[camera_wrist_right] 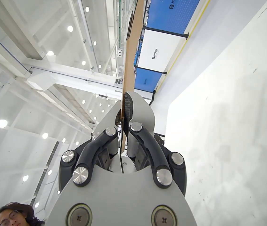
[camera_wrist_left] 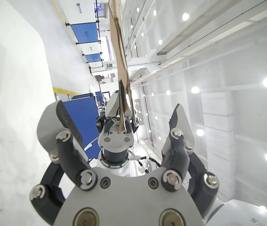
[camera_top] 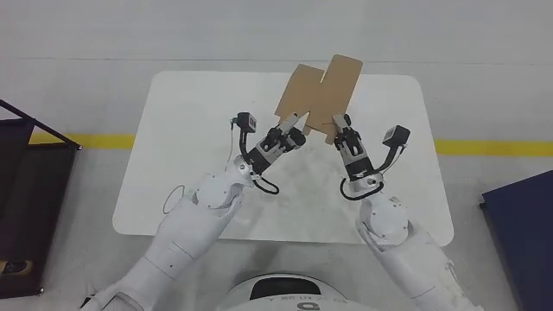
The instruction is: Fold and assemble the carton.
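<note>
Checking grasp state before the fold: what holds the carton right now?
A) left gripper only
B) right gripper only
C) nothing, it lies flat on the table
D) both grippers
B: the right gripper is shut on the carton edge and holds it up off the table, while the left gripper stands open, gripping nothing.

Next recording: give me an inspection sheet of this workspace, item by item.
surface: white table with rounded corners.
job's things: flat brown carton, not yet assembled, held up by its near edge over the far side of the table.
clutter: nothing seen.
grippers: right gripper shut on the carton's edge; left gripper open beside it, gripping nothing.
cables: thin cable looping at the left wrist, clear of the carton.
surroundings: yellow floor line, dark rack, blue panels.
</note>
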